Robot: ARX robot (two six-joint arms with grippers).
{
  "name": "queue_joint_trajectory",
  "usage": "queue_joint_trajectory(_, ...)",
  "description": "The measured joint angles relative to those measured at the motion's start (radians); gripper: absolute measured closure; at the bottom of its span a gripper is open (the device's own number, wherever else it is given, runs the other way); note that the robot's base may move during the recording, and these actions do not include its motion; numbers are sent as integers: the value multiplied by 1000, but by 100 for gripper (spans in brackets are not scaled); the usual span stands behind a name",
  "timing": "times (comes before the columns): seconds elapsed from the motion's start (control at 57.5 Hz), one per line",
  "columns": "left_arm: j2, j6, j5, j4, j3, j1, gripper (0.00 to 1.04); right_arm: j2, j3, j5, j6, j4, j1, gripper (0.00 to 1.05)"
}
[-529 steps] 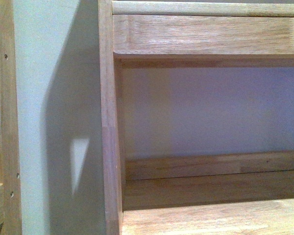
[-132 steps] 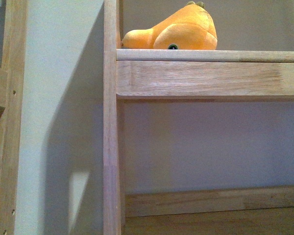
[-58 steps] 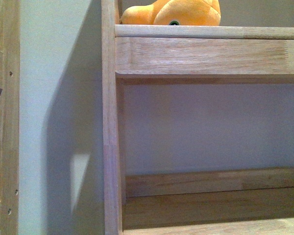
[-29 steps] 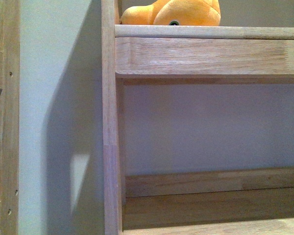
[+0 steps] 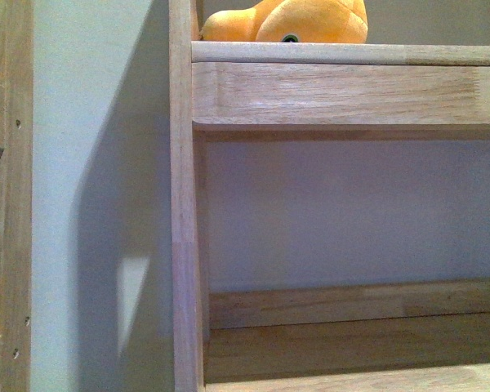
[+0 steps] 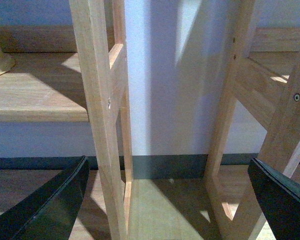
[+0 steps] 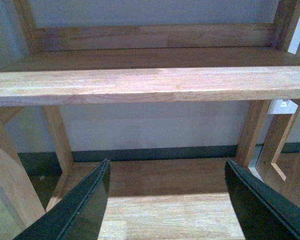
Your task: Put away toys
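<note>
Pale wooden shelf unit [image 5: 335, 90] against plain light wall [image 5: 98, 163], upright post [image 5: 182, 245] casting broad shadow leftward. Second wooden frame [image 5: 4, 204] at far left. Small sunlit patch [image 5: 131, 286] on wall. Wrist views: dark skirting board [image 6: 170, 165] (greenish), light wood floor [image 7: 165, 215].

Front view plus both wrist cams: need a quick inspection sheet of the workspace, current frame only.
Surface: wooden shelf unit, lower shelf bare.
Job's things: orange plush toy lying on the upper shelf at its left end, beside the upright post.
Clutter: nothing seen.
Grippers: left pincer open, empty; right pincer open, empty; both apart from the toy.
Cables: nothing seen.
Surroundings: pale wall, second wooden frame further left, dark baseboard.
</note>
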Motion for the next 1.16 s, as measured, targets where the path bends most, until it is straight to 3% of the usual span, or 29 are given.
queue_joint_trajectory(0.156,0,0,0,0,0,0,6,0,0,0,0,0,0,5)
queue_joint_trajectory(1.165,0,0,0,0,0,0,6,0,0,0,0,0,0,7)
